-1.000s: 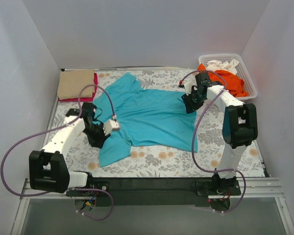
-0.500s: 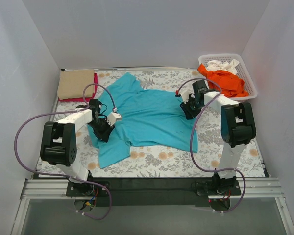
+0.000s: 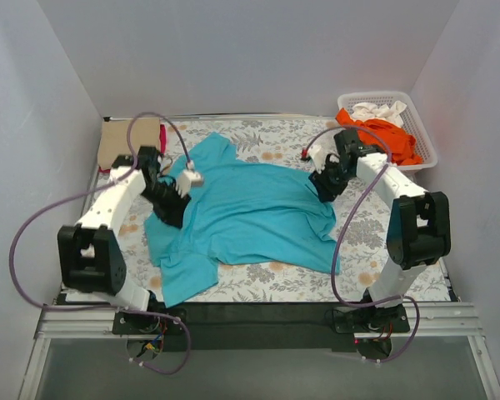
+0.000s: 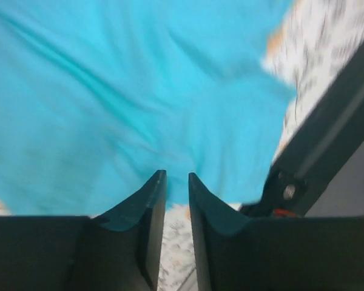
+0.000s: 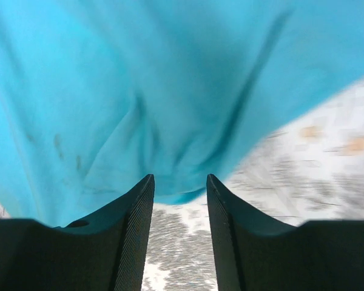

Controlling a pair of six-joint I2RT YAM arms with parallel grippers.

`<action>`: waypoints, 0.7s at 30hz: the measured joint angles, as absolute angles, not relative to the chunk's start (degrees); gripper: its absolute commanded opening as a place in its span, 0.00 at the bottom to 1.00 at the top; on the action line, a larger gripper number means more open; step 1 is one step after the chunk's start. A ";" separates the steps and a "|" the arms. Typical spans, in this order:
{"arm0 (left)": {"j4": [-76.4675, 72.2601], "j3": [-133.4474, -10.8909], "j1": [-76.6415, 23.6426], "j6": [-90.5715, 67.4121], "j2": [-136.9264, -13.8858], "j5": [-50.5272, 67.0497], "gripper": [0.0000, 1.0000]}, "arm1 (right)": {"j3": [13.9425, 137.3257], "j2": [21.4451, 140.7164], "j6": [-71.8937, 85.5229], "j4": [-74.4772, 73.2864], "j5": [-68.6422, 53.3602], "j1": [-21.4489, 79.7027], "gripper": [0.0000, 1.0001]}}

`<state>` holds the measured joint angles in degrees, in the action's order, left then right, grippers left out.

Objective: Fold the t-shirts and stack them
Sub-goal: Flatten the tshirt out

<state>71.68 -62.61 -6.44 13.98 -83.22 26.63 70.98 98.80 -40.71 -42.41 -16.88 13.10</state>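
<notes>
i am probably flattening the turquoise t-shirt (image 3: 258,208). left gripper (image 4: 176,176) and right gripper (image 5: 179,177) are moving above it, jaws slightly apart; whether clamping, i cannot tell. next: left gripper to the shirt's back left part, right gripper to its back right corner.

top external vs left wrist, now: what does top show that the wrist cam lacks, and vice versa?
Only top external: the white basket holding the orange t-shirt and white t-shirt, the tan t-shirt folded at far left over a magenta t-shirt, and the right gripper above the teal t-shirt's right side. Only left wrist: the left gripper close up, jaws nearly together above the shirt, creases running beneath its tips. Both: the teal t-shirt and the floral tablecloth.
</notes>
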 measured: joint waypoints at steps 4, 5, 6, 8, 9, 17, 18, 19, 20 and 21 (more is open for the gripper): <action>66.72 -88.68 -3.46 4.25 -101.08 32.27 0.35 | 83.15 100.53 -34.83 -40.23 -16.01 11.66 0.52; 64.12 -94.96 -2.63 1.19 -105.97 32.95 0.36 | 85.84 101.58 -33.23 -39.51 -15.55 11.46 0.54; 62.52 -100.55 -1.93 -1.43 -110.45 33.04 0.36 | 87.85 102.83 -32.14 -38.37 -15.14 11.25 0.62; 58.37 -109.95 -0.89 -6.15 -118.67 32.88 0.37 | 90.52 105.69 -30.09 -37.43 -14.68 11.03 0.64; 57.63 -112.95 -0.47 -7.68 -121.36 32.45 0.37 | 91.68 107.57 -29.02 -37.06 -14.52 11.03 0.65; 51.66 -118.69 0.19 -16.56 -131.02 28.21 0.37 | 93.10 117.80 -23.68 -36.18 -11.94 12.69 0.52; 50.85 -118.08 0.14 -17.21 -130.91 28.01 0.37 | 93.10 118.17 -23.16 -36.03 -11.51 13.06 0.50; 49.82 -117.03 0.14 -17.80 -130.69 27.86 0.37 | 93.10 118.43 -22.70 -35.83 -10.96 13.30 0.48; 49.08 -115.94 0.14 -18.20 -130.43 27.81 0.37 | 93.10 118.61 -22.50 -35.64 -10.57 13.54 0.47; 48.34 -114.43 0.14 -18.63 -130.10 27.73 0.37 | 93.10 118.83 -22.13 -35.46 -10.28 13.82 0.45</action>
<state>48.34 -114.43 0.14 -18.63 -130.10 27.73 93.10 118.83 -22.13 -35.46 -10.28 13.82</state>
